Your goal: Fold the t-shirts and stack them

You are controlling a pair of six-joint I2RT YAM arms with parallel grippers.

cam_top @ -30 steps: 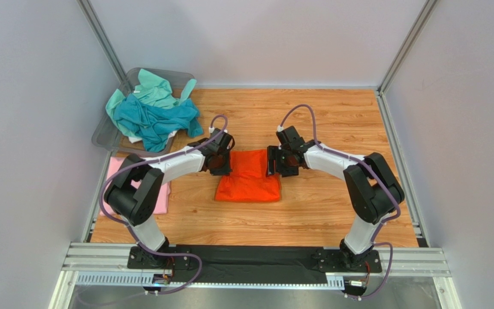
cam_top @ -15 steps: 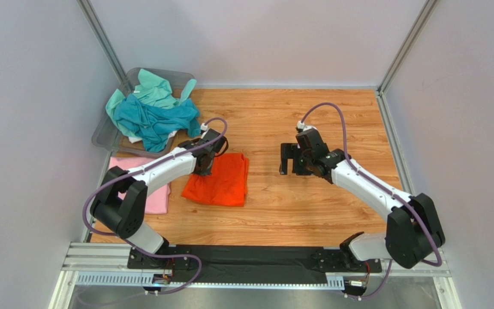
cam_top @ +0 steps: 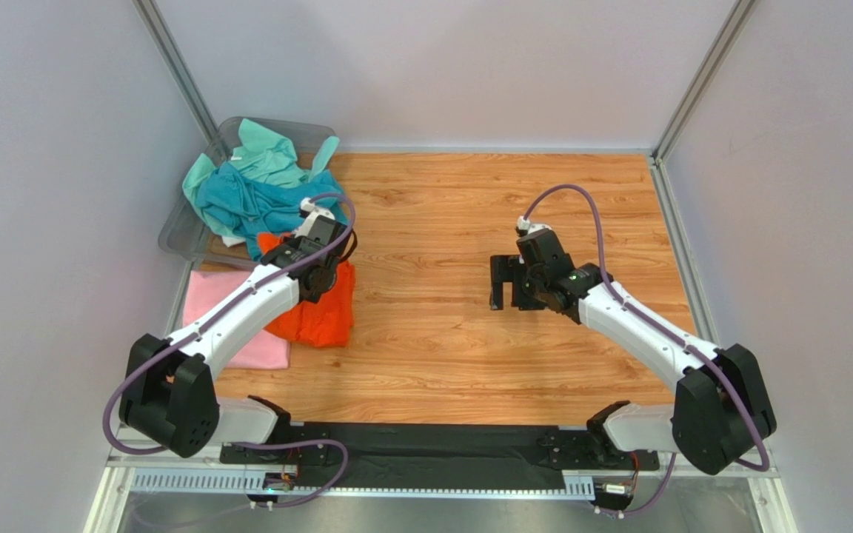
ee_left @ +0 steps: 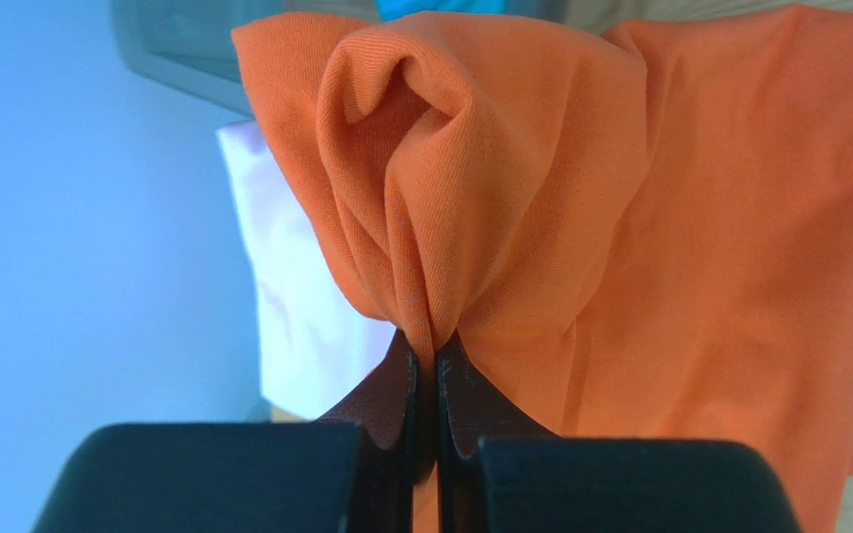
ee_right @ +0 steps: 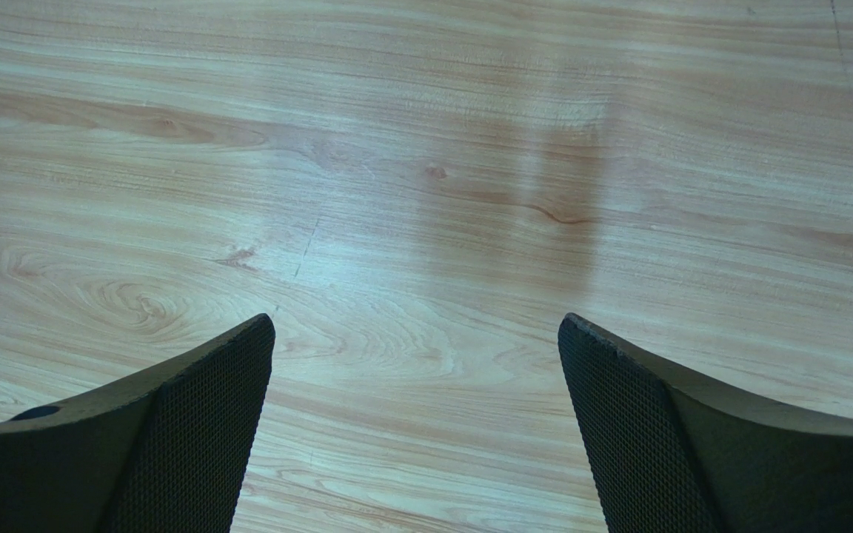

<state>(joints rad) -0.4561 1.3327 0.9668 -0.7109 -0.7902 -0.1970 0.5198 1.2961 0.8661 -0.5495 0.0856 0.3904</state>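
Observation:
The folded bright orange t-shirt (cam_top: pixel 322 313) hangs bunched from my left gripper (cam_top: pixel 311 262), which is shut on a pinch of its cloth (ee_left: pixel 476 189). It sits at the left of the table, its left edge over the folded pale pink t-shirt (cam_top: pixel 233 318). Teal (cam_top: pixel 259 205) and mint green (cam_top: pixel 270 156) t-shirts lie heaped in the grey bin (cam_top: pixel 188 235) behind. My right gripper (cam_top: pixel 507 284) hovers open over bare wood right of centre, with nothing between its fingers (ee_right: pixel 181 422).
The plastic bin stands at the back left corner against the metal frame post (cam_top: pixel 181 69). White walls close in the table on three sides. A black rail (cam_top: pixel 442 450) carries the arm bases at the near edge.
My left gripper has dragged the orange t-shirt left from the table's centre to the pink one. My right gripper moved off it, opened wide and pulled back to the right.

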